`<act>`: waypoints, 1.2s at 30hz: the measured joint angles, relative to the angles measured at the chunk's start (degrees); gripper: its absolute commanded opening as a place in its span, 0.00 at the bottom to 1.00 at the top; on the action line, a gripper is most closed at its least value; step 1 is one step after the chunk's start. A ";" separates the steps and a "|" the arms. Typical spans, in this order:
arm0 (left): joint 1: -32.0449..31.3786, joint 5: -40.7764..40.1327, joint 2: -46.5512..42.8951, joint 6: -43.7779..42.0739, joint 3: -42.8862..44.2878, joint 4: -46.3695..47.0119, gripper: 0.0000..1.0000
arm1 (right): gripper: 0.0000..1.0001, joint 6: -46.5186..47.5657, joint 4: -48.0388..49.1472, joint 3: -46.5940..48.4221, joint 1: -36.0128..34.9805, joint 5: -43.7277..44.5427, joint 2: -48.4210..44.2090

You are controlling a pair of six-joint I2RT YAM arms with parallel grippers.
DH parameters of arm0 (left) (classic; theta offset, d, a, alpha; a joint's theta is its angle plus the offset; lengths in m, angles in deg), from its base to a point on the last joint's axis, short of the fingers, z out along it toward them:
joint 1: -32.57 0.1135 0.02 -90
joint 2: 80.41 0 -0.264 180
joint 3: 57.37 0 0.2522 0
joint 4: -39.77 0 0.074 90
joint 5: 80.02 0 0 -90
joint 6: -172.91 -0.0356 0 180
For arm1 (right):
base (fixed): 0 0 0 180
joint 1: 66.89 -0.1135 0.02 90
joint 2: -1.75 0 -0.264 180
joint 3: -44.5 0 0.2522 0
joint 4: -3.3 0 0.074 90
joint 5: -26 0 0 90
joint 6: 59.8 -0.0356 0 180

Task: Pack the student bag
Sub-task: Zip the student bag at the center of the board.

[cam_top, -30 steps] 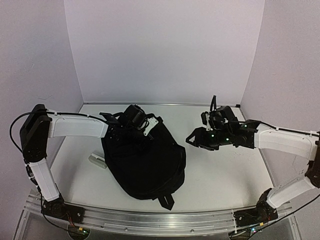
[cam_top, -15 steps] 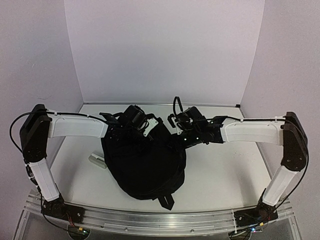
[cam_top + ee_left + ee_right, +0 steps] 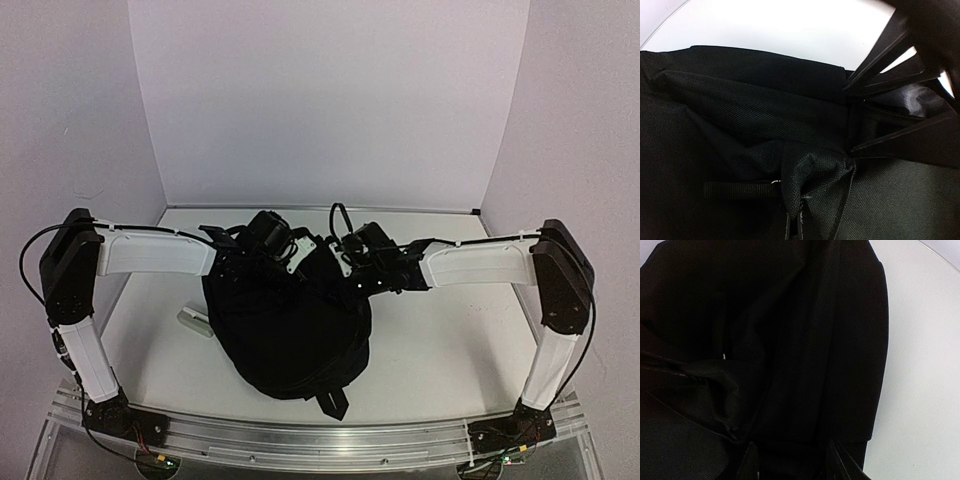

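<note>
**Right pincer (image 3: 348,262) swings in to the student bag (image 3: 290,335)**

It has crossed from the open table (image 3: 450,340) on its own side to the bag's top, jaws apart astride black fabric. Just beside it, the left pincer (image 3: 288,258) stays clamped on a bunched fold. The bag spreads below both pincers on the white tabletop. Pale lilac walls (image 3: 330,100) rise beyond them. A small white object (image 3: 195,320) lies below the left pincer, at the bag's edge.
</note>
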 measured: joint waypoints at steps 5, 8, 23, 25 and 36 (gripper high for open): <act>0.00 0.00 0.00 0.11 0.00 -0.27 0.00 | 0.12 0.07 1.81 -0.03 -0.01 2.13 1.27; 0.00 0.02 0.00 0.44 0.00 -0.27 0.00 | 0.01 -0.51 4.67 -0.78 -0.15 4.39 1.27; 0.63 -1.19 0.05 7.30 0.00 0.49 0.00 | 0.00 -10.68 12.19 -12.57 -0.11 9.62 -10.95; 0.86 -1.05 0.16 8.20 0.02 0.64 0.00 | 0.00 -12.02 12.29 -14.15 -0.12 8.94 -13.08; 2.24 0.54 3.05 12.16 2.32 -0.41 0.00 | 0.00 -19.21 10.10 -21.86 -0.84 3.42 -22.52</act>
